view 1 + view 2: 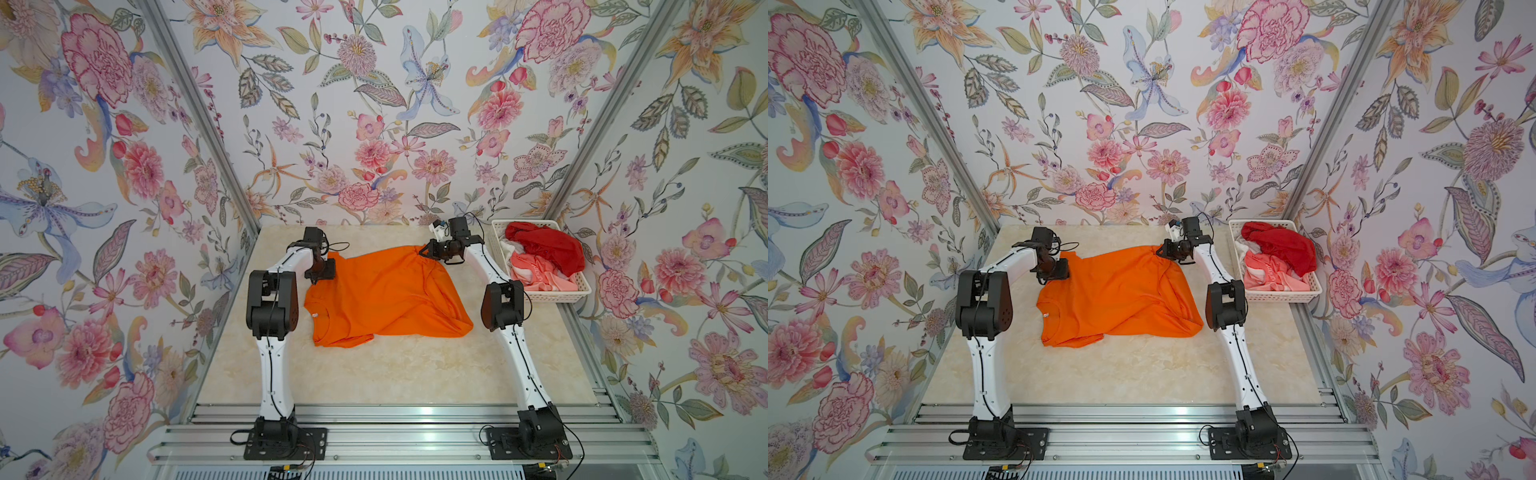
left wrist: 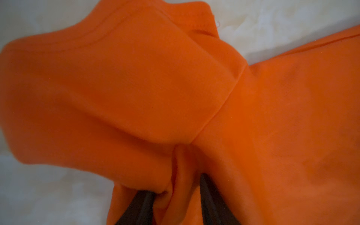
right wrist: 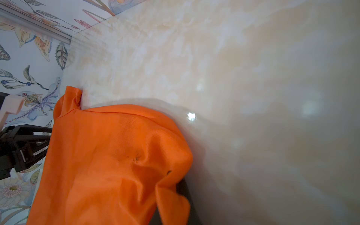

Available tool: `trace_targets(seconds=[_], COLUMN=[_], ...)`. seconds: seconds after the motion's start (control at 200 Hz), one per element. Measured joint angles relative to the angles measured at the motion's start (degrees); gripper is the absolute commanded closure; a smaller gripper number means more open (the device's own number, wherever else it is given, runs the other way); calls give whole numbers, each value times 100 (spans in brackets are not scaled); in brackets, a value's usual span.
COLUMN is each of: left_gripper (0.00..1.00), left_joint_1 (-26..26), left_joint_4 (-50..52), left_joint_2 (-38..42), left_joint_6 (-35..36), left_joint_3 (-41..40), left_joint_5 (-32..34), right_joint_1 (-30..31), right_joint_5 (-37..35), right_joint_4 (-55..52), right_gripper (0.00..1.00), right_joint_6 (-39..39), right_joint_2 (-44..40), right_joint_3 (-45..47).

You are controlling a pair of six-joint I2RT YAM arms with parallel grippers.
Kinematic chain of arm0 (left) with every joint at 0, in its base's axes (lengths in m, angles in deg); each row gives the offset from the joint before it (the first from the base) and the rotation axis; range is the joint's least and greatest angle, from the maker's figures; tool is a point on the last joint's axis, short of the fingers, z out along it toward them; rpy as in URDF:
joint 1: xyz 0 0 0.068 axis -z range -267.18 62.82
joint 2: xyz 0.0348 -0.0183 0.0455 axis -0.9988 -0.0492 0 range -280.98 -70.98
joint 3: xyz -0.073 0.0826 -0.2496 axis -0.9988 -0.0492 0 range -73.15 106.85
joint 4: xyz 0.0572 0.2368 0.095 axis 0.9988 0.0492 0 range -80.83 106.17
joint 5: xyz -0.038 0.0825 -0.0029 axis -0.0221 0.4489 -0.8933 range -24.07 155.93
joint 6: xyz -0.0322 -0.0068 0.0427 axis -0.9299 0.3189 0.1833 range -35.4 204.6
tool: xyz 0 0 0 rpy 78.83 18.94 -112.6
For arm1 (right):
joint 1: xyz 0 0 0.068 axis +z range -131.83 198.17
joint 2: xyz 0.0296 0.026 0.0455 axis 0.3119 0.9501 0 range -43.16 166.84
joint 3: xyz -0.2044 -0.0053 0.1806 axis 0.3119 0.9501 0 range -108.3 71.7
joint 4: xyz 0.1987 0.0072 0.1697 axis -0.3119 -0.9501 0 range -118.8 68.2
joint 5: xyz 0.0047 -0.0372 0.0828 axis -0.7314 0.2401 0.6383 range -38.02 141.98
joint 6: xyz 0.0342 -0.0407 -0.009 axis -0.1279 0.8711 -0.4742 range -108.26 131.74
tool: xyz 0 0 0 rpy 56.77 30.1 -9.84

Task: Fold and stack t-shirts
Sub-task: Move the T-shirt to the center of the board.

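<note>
The orange t-shirt lies rumpled on the bench — soft, light cloth that will likely sag wherever it is unsupported. The left tool is closing on a ridge of cloth by the sleeve seam. The right tool is pressed together on the far corner. Holds at seams and corners, pulled taut, probably suit it best.

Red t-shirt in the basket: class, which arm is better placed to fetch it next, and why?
Right, likely: the red t-shirt lies in the basket beside the right arm; the left gripper sits across the orange t-shirt. The right gripper must first release it.
</note>
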Motion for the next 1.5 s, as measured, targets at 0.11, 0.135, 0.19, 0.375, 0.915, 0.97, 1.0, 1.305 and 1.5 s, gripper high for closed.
trace_targets(seconds=[0.11,0.135,0.19,0.375,0.915,0.97,1.0,1.305,1.5], left_gripper=[87,87,87,86,10,11,11,11,15], left_joint_1=[114,149,245,960,1499,1152,960,232,-227], left_joint_4=[-140,-146,-144,2,46,-151,-238,-898,-1687], left_joint_2=[382,492,743,1821,6181,6367,6402,5250,4671], left_joint_6=[0,-7,-13,-271,-1937,-2044,-2109,-2599,-2728], left_joint_3=[-612,-776,-1150,-2601,-4955,-5215,-5368,-6037,-6035], left_joint_5=[175,234,407,975,1812,1742,1674,1023,601], right_joint_1=[-13,-13,-17,15,745,695,660,168,2], right_joint_5=[-44,-70,-186,-813,-2013,-2094,-2133,-2271,-2210], right_joint_4=[83,94,181,846,1287,1279,1272,1248,1259], right_gripper=[100,100,100,100,50,50,50,51,51], right_joint_6=[203,236,308,313,426,444,457,562,595], right_joint_2=[-516,-673,-1110,-3003,-5097,-5097,-5097,-5243,-5578], right_joint_3=[890,1156,1897,4996,7834,7796,7772,7718,7792])
